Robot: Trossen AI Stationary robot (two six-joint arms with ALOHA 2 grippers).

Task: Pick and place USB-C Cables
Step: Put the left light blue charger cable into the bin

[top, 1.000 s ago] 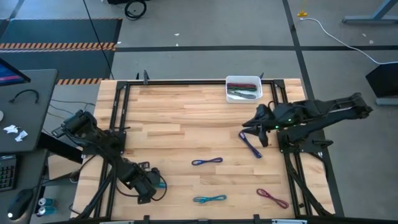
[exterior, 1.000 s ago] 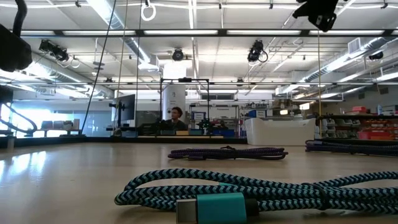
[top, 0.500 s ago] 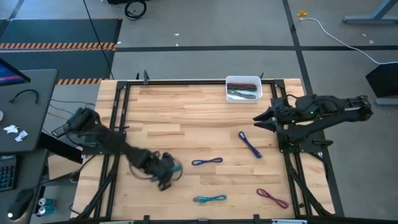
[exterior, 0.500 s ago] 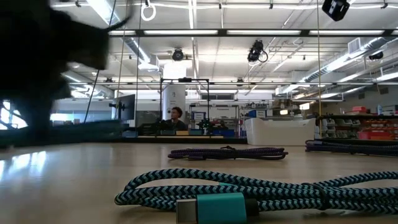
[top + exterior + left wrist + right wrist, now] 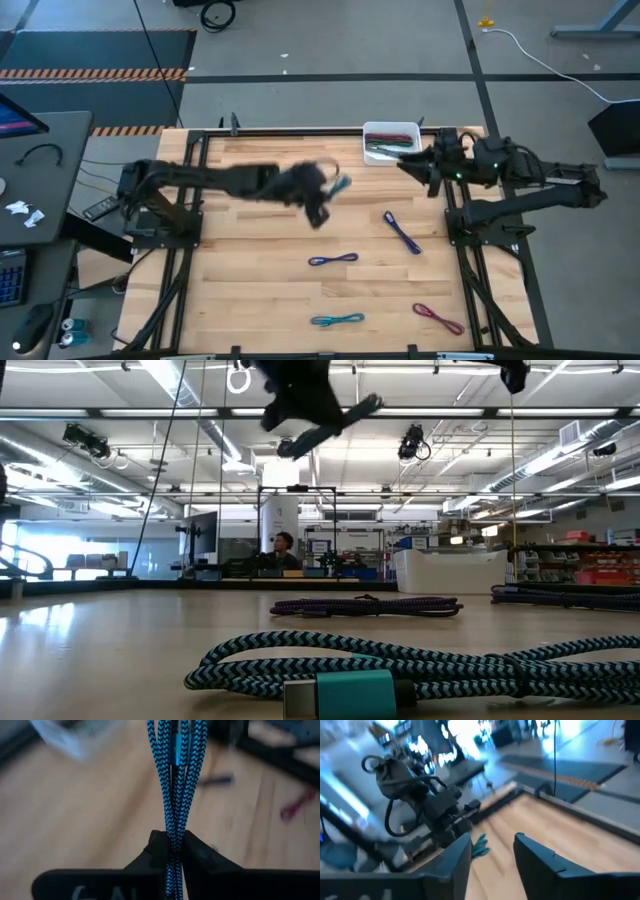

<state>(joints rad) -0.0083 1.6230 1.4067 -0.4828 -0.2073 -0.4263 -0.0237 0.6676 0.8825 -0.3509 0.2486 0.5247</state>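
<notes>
My left gripper [image 5: 322, 197] is over the middle of the table, raised well off it, shut on a teal-blue braided USB-C cable [image 5: 176, 770]; the cable also shows in the high view [image 5: 341, 184] and the low view [image 5: 345, 417]. My right gripper [image 5: 492, 851] is open with nothing between its fingers, and it hangs beside the white bin [image 5: 392, 130] at the far edge. Lying flat on the table are a purple-blue cable [image 5: 402, 232], a blue one [image 5: 333, 259], a teal one [image 5: 337, 320] and a maroon one [image 5: 438, 318]. My left gripper pinches the folded cable bundle, several strands together [image 5: 174, 845], between its two fingers. The fingers come from the table's left and lie along the cable. The bundle sticks out straight past the fingertips toward the bin, lifted clear of the table.
The white bin holds green and grey cables [image 5: 390, 150]. Black frame rails [image 5: 190, 200] run along the table's left and right sides. In the low view the teal cable [image 5: 400, 665] lies close to the camera, and a person shows far off in the room.
My left gripper has swung from the table's near left corner up and toward the far right, toward the bin, carrying the teal-blue cable clear of the table. My right gripper has moved from above the purple-blue cable toward the far edge, beside the bin.
</notes>
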